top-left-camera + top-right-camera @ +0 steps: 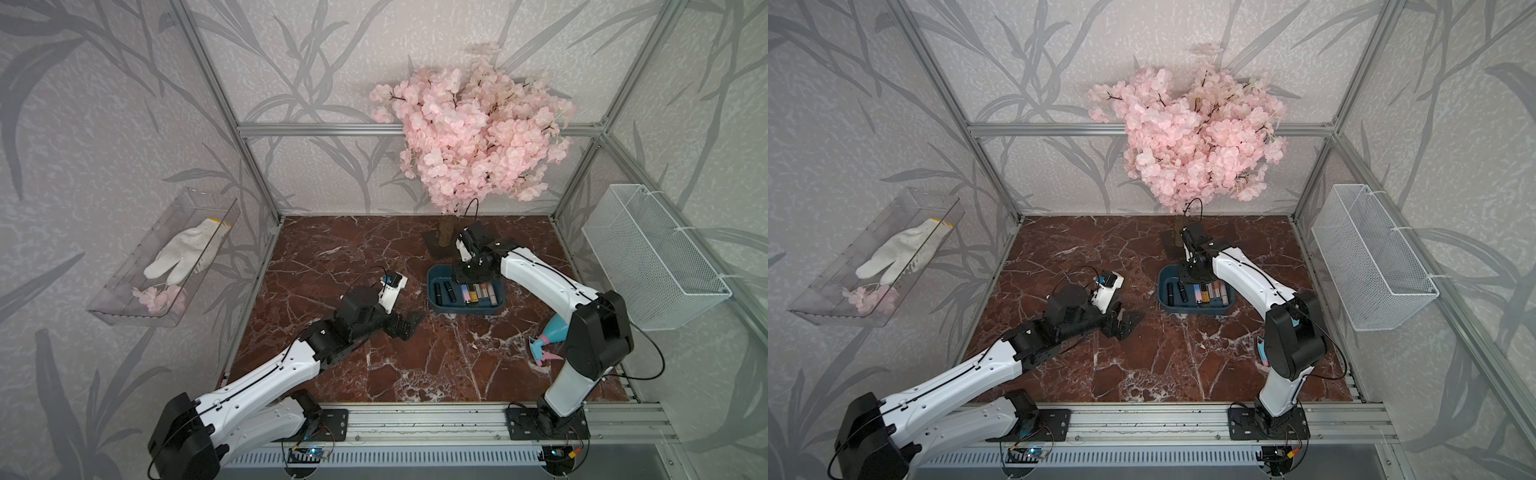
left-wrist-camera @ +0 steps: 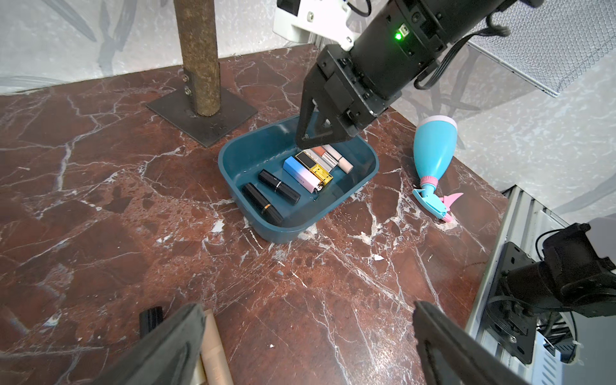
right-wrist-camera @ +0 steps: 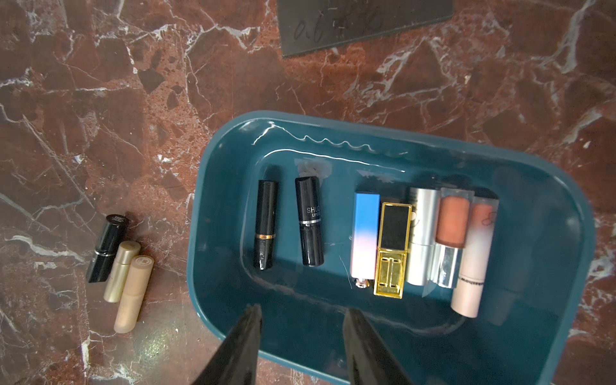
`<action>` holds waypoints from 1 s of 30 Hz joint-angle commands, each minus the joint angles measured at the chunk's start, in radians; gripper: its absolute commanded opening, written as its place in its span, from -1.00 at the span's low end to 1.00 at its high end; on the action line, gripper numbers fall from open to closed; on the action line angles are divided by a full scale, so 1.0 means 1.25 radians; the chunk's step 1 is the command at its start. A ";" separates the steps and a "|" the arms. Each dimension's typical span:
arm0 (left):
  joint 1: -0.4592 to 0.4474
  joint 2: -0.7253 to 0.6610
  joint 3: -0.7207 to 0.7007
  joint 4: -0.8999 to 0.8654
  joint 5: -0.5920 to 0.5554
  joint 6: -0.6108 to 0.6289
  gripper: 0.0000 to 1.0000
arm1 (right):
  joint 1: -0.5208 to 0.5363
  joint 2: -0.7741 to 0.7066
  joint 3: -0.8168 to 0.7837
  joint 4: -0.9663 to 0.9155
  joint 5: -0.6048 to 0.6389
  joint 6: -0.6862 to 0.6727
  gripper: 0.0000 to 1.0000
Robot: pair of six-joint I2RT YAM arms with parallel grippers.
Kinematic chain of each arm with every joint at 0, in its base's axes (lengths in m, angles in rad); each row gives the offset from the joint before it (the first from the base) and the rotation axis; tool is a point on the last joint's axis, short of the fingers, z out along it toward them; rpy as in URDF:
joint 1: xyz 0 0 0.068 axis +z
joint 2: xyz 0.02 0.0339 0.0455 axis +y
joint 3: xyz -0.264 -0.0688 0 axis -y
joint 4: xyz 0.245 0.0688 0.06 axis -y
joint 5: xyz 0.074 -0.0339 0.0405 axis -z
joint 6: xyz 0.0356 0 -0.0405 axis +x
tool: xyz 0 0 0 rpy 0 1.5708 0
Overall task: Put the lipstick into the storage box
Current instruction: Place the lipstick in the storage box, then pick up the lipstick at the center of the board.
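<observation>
Right end effector released over storage box; left end effector released, partly hiding cut-off lipsticks at frame's lower left.

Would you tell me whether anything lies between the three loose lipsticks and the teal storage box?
Nothing visible does: bare marble table separates the black lipstick, gold lipstick and tan lipstick from the shallow teal plastic storage box.

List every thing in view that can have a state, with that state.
storage box, upright on the table, seven lipsticks lying inside.
three lipsticks, lying on the table outside the box.
left pincer, open, empty.
right pincer, open, empty, over the box.
spray bottle, lying on its side.
clear bin, holds a glove.
</observation>
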 commanded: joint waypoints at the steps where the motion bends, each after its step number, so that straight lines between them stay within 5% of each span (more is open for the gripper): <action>1: 0.002 -0.046 -0.019 -0.006 -0.053 -0.007 1.00 | 0.045 -0.018 -0.010 -0.015 -0.016 0.029 -0.10; 16: 0.003 -0.323 -0.109 -0.160 -0.158 -0.021 1.00 | 0.305 0.144 0.142 -0.048 0.017 0.115 -0.10; 30: 0.003 -0.433 -0.119 -0.247 -0.189 -0.033 1.00 | 0.390 0.257 0.164 -0.048 0.008 0.141 -0.08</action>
